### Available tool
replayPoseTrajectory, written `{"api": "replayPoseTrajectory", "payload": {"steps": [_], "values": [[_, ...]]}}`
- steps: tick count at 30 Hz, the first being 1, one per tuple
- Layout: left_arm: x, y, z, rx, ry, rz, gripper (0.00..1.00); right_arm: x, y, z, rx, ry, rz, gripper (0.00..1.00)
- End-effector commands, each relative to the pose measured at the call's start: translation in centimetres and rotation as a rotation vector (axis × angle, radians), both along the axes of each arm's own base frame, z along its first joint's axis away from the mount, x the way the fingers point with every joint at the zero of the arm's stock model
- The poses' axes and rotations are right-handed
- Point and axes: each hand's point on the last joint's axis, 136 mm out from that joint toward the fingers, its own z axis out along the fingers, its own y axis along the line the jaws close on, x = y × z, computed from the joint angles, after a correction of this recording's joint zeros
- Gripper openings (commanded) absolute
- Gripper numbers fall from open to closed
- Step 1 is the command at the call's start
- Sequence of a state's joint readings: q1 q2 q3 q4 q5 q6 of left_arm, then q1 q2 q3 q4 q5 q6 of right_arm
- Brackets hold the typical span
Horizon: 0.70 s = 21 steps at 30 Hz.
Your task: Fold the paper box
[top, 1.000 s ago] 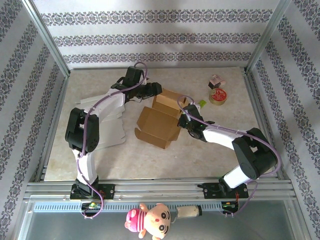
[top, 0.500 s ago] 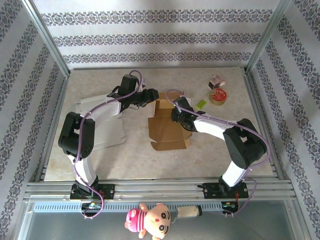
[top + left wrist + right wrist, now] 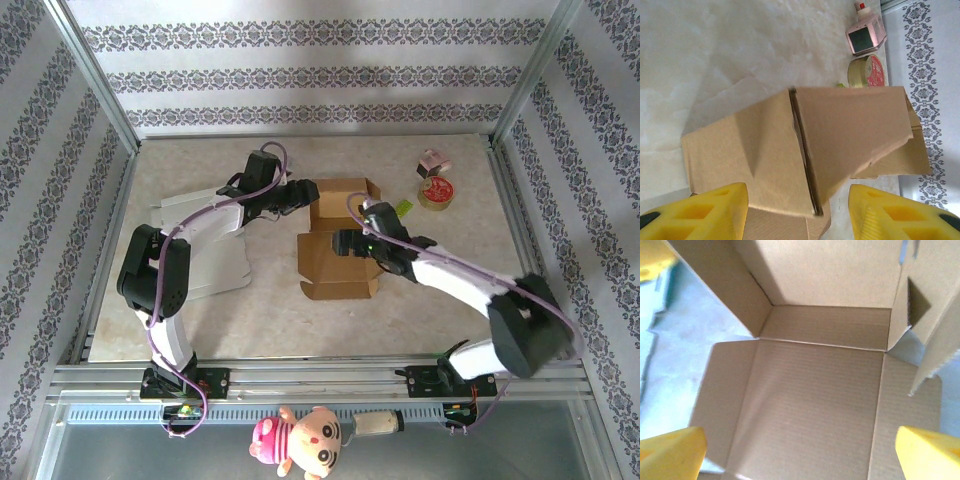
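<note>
Box half-formed; right gripper wide open over its floor, left gripper beside left wall, grip unclear; next fold near flap.

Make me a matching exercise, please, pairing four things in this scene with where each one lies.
1. brown cardboard box
2. round red-topped tin
3. pink plush doll
4. flat white cardboard sheets

A. below the table's near edge in the top view
B. on the table's left side
C. middle of the table
D. table's far right part

Pairs: 1-C, 2-D, 3-A, 4-B
</note>
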State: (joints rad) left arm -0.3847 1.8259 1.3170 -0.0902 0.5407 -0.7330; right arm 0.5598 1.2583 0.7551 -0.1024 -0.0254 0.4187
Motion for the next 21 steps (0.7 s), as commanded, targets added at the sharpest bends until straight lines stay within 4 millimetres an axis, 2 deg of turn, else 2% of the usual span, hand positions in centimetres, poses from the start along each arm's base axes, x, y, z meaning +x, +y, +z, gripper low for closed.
{"api": "replayPoseTrajectory", "payload": {"steps": [1, 3, 5, 6, 9, 12, 14, 17, 21], "values": [[0.2, -0.2, 1.6, 0.019, -0.049, -0.015, 0.55, -1.0, -1.7, 3.5, -0.04, -0.148, 0.065, 0.98], [0.2, -0.3, 1.7, 0.023, -0.056, -0.019, 0.55, -0.6, -3.9, 5.7, -0.103, -0.293, 0.053, 0.98], [0.2, -0.3, 1.6, 0.025, -0.054, -0.02, 0.55, 1.1, -7.4, 7.0, -0.207, -0.413, -0.043, 0.98], [0.2, -0.4, 1.6, 0.024, -0.054, -0.025, 0.55, 1.9, -9.2, 6.9, -0.28, -0.453, -0.063, 0.95], [0.3, -0.5, 1.5, 0.022, -0.053, -0.027, 0.55, 4.4, -12.7, 5.0, -0.441, -0.451, -0.055, 0.9], [0.4, -0.6, 1.4, 0.017, -0.052, -0.028, 0.55, 7.3, -14.7, 3.2, -0.518, -0.382, -0.042, 0.91], [0.3, -0.9, 1.5, 0.01, -0.051, -0.039, 0.55, 8.9, -14.9, 1.6, -0.544, -0.343, 0.022, 0.9], [0.4, -0.7, 2.5, 0.007, -0.067, -0.032, 0.56, 10.4, -13.4, -0.4, -0.537, -0.334, 0.171, 0.89], [1.4, 0.5, 3.1, 0.054, -0.089, 0.048, 0.69, 11.2, -11.1, -1.5, -0.484, -0.367, 0.315, 0.86]]}}
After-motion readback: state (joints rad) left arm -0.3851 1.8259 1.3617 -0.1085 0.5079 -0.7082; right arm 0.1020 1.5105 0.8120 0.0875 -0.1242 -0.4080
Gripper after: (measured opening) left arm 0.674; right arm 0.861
